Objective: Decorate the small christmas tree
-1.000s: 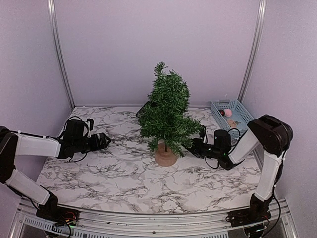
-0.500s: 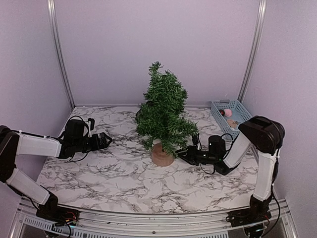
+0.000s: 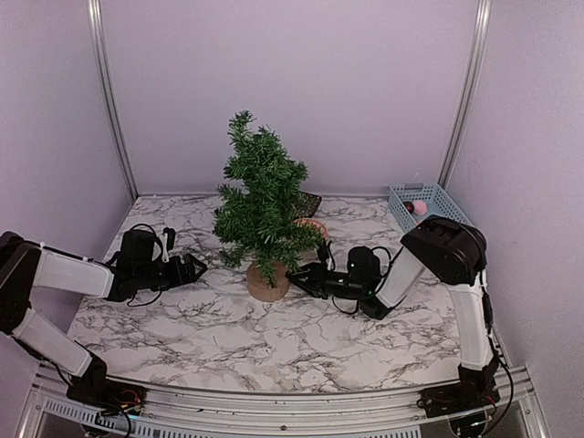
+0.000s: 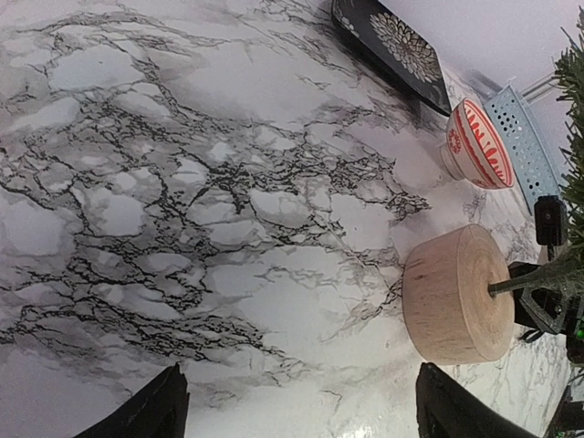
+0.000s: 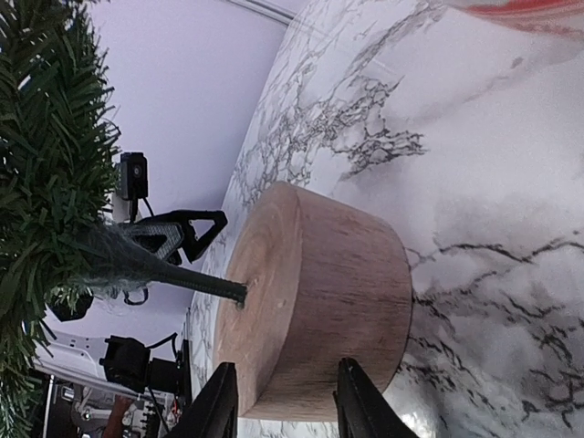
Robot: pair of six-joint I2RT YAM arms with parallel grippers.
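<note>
Marbled white worktop (image 3: 182, 328) with dark veins, closed in by pale lilac walls. Low over it, the right pincer (image 5: 285, 406) lies stretched toward the wooden base (image 5: 319, 292) of the small christmas tree (image 3: 263, 196). Its two fingertips sit partly apart right at the base's side wall, and whether they press on the wood or merely stand against it cannot be told. The tree stands upright a little left of the worktop's middle, its thin trunk rising from the round tan base into bristly dark-green branches. Opposite, the left pincer (image 4: 297, 401) lies low near the left edge, pointed at the tree — fingers spread wide, nothing between them, well apart from the base. Behind the tree, toward the far edge, a red-and-white patterned bowl (image 4: 476, 144) sits near the base, and a dark tray (image 4: 392, 50) with a pale flower pattern lies beyond it. In the far right corner stands a light-blue basket (image 3: 400, 205) — a pink ball (image 3: 421, 207) shows inside.
</note>
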